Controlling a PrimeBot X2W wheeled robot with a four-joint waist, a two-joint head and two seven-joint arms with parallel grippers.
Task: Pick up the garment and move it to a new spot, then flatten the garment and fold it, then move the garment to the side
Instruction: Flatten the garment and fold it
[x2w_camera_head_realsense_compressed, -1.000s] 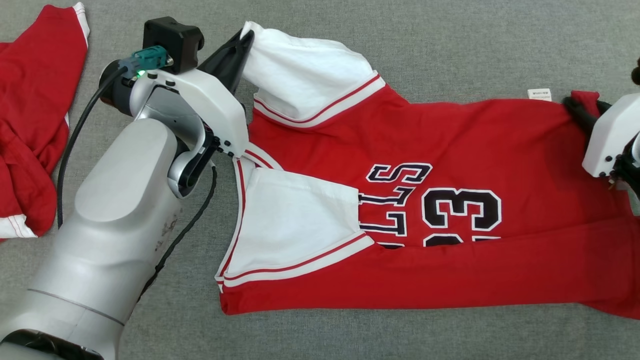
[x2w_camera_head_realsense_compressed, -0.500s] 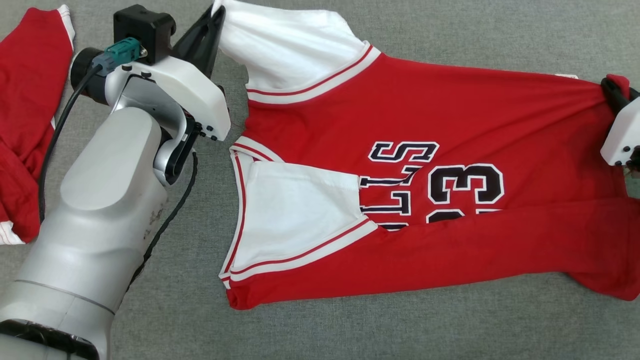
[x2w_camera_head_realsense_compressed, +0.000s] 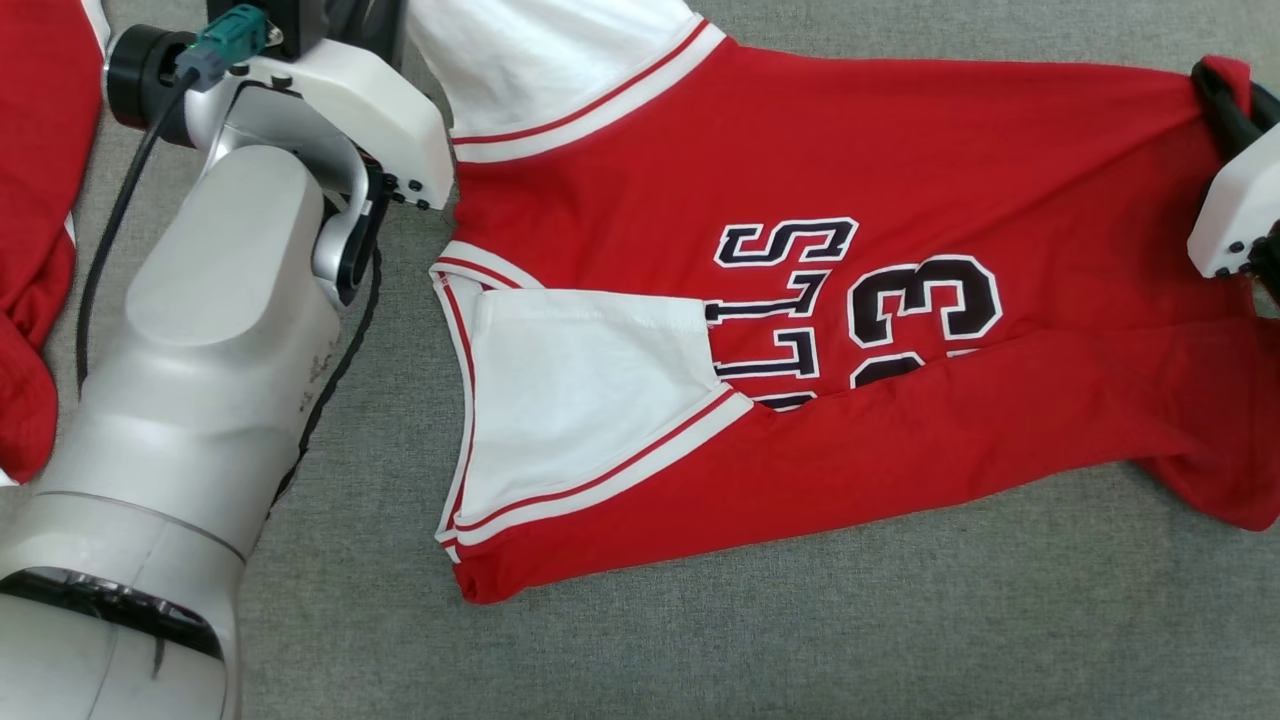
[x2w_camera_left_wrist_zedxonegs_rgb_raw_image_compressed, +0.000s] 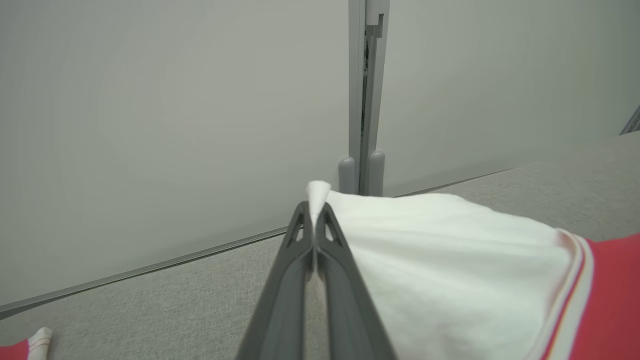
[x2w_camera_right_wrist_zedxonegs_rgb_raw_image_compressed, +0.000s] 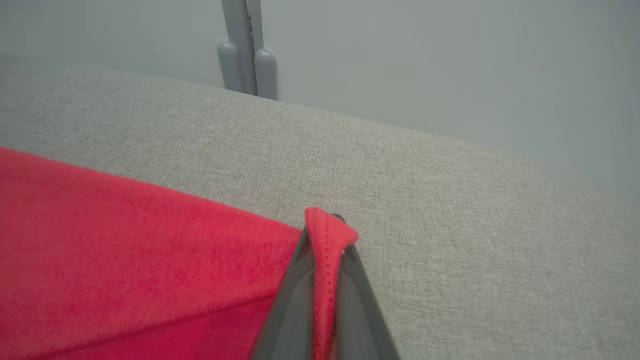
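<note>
The garment (x2w_camera_head_realsense_compressed: 820, 170) is a red jersey with white sleeves and black lettering, spread across the grey surface. My left gripper (x2w_camera_head_realsense_compressed: 383, 18) is at the top left, shut on the tip of the far white sleeve (x2w_camera_left_wrist_zedxonegs_rgb_raw_image_compressed: 450, 250); in the left wrist view its fingers (x2w_camera_left_wrist_zedxonegs_rgb_raw_image_compressed: 315, 212) pinch the white cloth. My right gripper (x2w_camera_head_realsense_compressed: 1215, 85) is at the far right, shut on a fold of the red hem (x2w_camera_right_wrist_zedxonegs_rgb_raw_image_compressed: 327, 235). The jersey's far edge runs taut between the two grippers. The near part of the jersey is folded over and lies on the surface.
Another red garment (x2w_camera_head_realsense_compressed: 35, 200) lies bunched at the far left, beside my left arm. The grey fabric surface (x2w_camera_head_realsense_compressed: 800, 620) stretches in front of the jersey. A pale wall with a grey post (x2w_camera_left_wrist_zedxonegs_rgb_raw_image_compressed: 367, 100) stands behind the surface.
My right gripper has shut on the hem corner. Both grippers have pulled the jersey's far edge taut and drawn it further up the view. The head view itself has shifted.
</note>
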